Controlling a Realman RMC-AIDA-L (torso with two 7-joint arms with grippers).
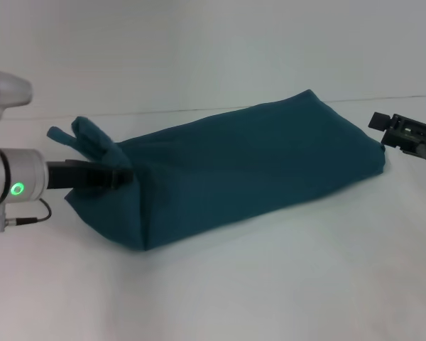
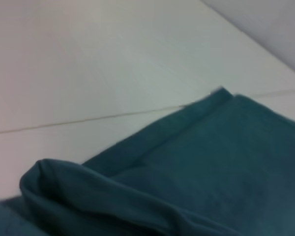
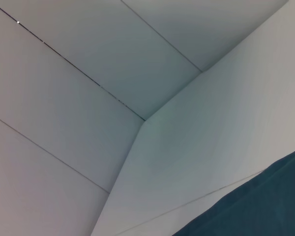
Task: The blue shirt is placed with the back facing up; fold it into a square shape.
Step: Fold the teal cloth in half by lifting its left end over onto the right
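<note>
Your left hand (image 1: 117, 177) is pinched closed on the bunched end of the blue shirt (image 1: 255, 167), probably so that end can be carried over (the sleeve sticks up just behind it). The shirt lies as a long folded band across the white surface (image 1: 270, 284), while your right hand (image 1: 387, 126) waits just beside the far end, gripping nothing; I cannot tell how far open it is.

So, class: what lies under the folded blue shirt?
The white table shows all round the blue shirt; beneath it, everything is covered. The left gripper meets its left end.

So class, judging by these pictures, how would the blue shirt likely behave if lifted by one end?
The blue shirt probably flops: its end bunches in soft folds at the left pincer. It looks light and thin. The lying folds would likely slip open.
</note>
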